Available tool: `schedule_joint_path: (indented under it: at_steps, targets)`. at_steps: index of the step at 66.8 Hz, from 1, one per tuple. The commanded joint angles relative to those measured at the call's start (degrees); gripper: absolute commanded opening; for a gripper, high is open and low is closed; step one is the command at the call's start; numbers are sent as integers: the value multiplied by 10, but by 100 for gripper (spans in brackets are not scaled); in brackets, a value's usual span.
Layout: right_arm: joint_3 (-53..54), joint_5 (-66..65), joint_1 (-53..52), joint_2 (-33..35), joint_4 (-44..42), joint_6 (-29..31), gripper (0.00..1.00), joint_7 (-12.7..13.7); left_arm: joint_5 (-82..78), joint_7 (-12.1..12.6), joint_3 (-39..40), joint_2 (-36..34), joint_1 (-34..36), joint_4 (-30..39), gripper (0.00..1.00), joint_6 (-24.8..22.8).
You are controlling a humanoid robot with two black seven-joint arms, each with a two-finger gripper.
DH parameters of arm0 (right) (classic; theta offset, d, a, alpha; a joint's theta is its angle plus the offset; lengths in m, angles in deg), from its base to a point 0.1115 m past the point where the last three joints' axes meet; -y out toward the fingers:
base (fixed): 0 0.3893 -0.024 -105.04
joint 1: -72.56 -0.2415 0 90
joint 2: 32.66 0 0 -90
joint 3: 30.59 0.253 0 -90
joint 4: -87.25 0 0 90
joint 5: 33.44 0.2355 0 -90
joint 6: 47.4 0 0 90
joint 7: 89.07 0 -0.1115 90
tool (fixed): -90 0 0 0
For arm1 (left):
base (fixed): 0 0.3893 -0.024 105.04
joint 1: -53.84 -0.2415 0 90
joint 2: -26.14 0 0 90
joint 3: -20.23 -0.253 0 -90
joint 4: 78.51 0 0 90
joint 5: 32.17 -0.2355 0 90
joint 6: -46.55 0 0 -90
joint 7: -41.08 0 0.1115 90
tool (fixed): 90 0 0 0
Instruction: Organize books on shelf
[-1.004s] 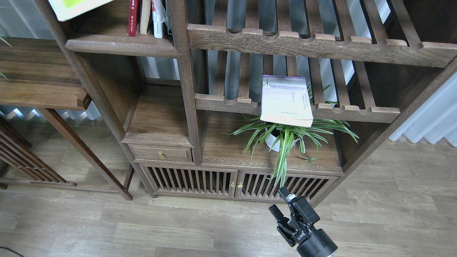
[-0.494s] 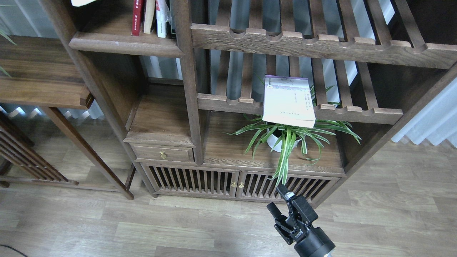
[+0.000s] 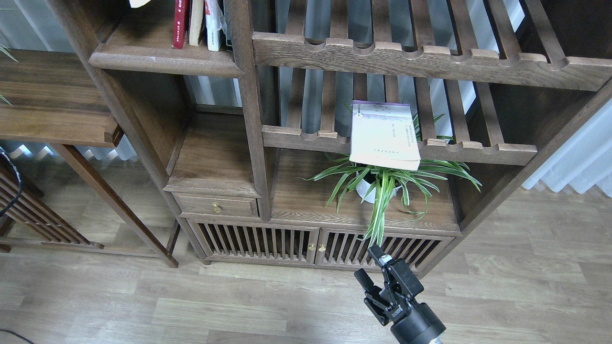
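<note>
Pale lavender-white book (image 3: pixel 384 135) lies flat on the lower slatted rack (image 3: pixel 478 149), front edge overhanging the notched rail; it sits well above and beyond our right gripper (image 3: pixel 369 265), almost straight ahead of it. Under the book, between it and our gripper, a striped spider plant (image 3: pixel 382 184) in a white pot (image 3: pixel 364 190) stands on the cabinet top.

Far up and left of our gripper, the solid shelf (image 3: pixel 162 59) holds a dark-red book (image 3: pixel 180 23) upright, with a cream one (image 3: pixel 195 21) and a white one (image 3: pixel 212 26) touching beside it. A pale book corner (image 3: pixel 139 3) shows at the top edge above that shelf; most of it is out of view.

Our right arm rises from the bottom edge over the floor, gripper tilted up-left toward the slatted cabinet doors (image 3: pixel 315 246). Its two fingers stand apart, nothing between them. Our left gripper is out of sight.

Against a second ago: the yellow-green cover at top left has nearly gone from view, and our right gripper sits slightly left.
</note>
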Motion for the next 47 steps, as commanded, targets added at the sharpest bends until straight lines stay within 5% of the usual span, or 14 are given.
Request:
schedule_joint_path:
  at_steps: [1,14,47]
  targets:
    - [0,0,0,-6,0,0,99,1,0,-47,-3,7,-29,-6,1,0]
    - [0,1,3,-10,2,0,99,0,-1,-75,-4,39,-47,-35,1,0]
    - [17,3,7,-24,12,0,99,-2,-2,-78,-70,72,-15,-83,0,0]
